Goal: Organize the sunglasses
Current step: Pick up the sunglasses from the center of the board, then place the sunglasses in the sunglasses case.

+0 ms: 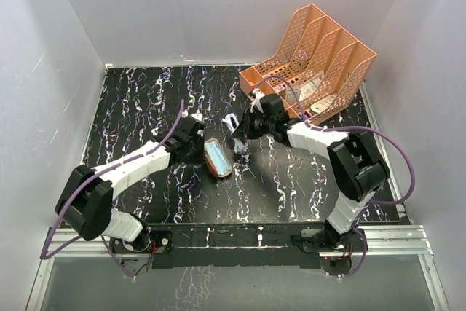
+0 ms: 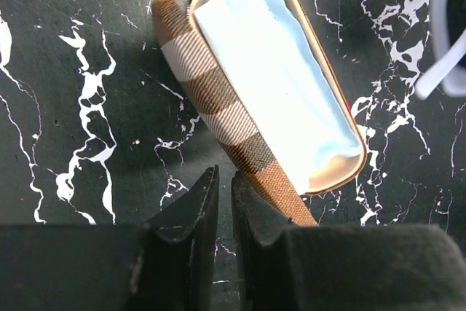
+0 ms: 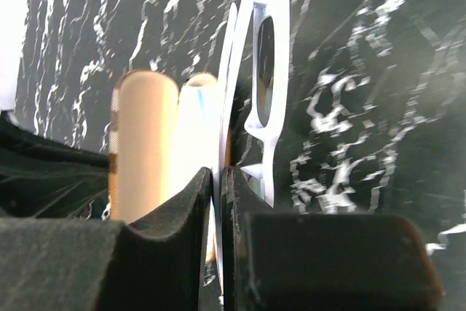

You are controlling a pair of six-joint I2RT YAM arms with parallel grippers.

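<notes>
No writing, brand mark, number or sign can be read in any of the views. The plaid case (image 2: 218, 107) shows only its brown and cream check, with no legible label. The light blue cloth (image 2: 277, 71) lying in it is plain. The sunglasses (image 3: 262, 63) show a bare white frame. Whatever sits in the orange file rack (image 1: 320, 41) at the far right corner of the table (image 1: 145, 107) is too small to make out.
</notes>
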